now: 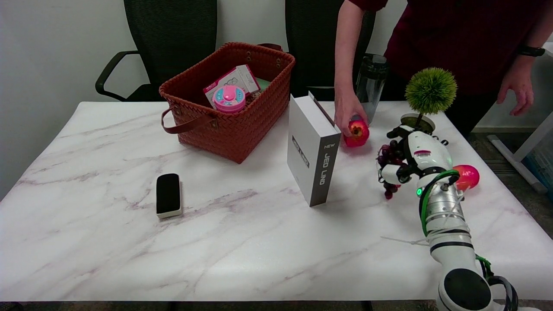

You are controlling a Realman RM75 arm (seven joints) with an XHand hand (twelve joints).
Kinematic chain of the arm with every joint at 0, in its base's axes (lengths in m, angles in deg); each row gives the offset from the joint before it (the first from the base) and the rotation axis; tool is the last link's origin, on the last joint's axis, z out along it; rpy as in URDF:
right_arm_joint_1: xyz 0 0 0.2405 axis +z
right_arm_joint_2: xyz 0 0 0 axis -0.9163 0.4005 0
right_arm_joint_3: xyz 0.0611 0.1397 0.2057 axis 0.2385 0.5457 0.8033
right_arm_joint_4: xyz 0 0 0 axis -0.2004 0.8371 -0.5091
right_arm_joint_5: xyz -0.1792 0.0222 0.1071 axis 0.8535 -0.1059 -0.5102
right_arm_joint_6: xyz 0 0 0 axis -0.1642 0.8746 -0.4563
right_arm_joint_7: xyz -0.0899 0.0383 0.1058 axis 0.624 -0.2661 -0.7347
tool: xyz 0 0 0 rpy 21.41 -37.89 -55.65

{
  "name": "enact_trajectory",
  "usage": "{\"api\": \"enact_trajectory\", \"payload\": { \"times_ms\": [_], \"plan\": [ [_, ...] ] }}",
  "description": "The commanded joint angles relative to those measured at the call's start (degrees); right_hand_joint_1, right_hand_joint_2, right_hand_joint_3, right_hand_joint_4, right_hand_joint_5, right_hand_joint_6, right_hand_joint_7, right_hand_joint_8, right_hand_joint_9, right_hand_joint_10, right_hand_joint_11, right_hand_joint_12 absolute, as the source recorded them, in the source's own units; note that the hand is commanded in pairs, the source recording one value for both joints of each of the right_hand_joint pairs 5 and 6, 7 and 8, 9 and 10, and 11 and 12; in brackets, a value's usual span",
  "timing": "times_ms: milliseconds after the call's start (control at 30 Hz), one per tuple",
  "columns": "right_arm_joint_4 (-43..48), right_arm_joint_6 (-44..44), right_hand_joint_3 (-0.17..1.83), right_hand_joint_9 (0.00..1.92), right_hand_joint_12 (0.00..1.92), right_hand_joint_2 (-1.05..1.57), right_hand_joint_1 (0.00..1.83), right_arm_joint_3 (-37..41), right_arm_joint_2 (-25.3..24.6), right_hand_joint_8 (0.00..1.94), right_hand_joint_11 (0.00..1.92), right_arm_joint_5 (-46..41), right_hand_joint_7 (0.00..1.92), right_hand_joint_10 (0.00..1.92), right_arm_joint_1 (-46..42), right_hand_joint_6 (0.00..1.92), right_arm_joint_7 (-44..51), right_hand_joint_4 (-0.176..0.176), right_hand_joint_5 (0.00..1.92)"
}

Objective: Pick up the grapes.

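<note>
White marble-patterned table (108, 242), two black office chairs (168, 39) behind, plain pale wall (52, 47), grey floor (510, 172)

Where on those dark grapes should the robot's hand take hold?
Around the bunch's upper bulk, reaching in from the right, as the right hand does now. The grapes are a loose, lumpy cluster whose tip dangles below the fingers, so wrapping the thick part probably holds best.
</note>
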Motion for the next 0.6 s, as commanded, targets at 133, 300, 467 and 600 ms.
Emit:
{"api": "enact_trajectory", "payload": {
  "times_ms": [133, 300, 467, 600],
  "plan": [
    [-0.48, 6.65, 0.27, 0.73, 0.05, 0.6, 1.23, 3.45, 2.93, 0.85, 0.05, -3.5, 0.85, 0.73, 9.9, 0.37, 0.03, 0.0, 0.37],
    [-0.48, 11.2, -0.17, 0.49, 0.04, 0.58, 1.11, 7.84, 2.93, 0.64, 0.04, -4.79, 0.64, 0.49, 10.13, 0.15, 0.03, 0.0, 0.15],
    [-0.57, 14.71, -0.17, 0.39, 0.04, 0.57, 1.08, 9.59, 3.21, 0.58, 0.04, -4.91, 0.58, 0.39, 12.07, 0.14, -0.05, 0.0, 0.14],
    [-0.58, 14.71, -0.17, 0.38, 0.04, 0.56, 1.08, 9.16, 3.25, 0.57, 0.04, -4.74, 0.57, 0.38, 12.14, 0.14, -0.05, 0.0, 0.14]
  ]
}}
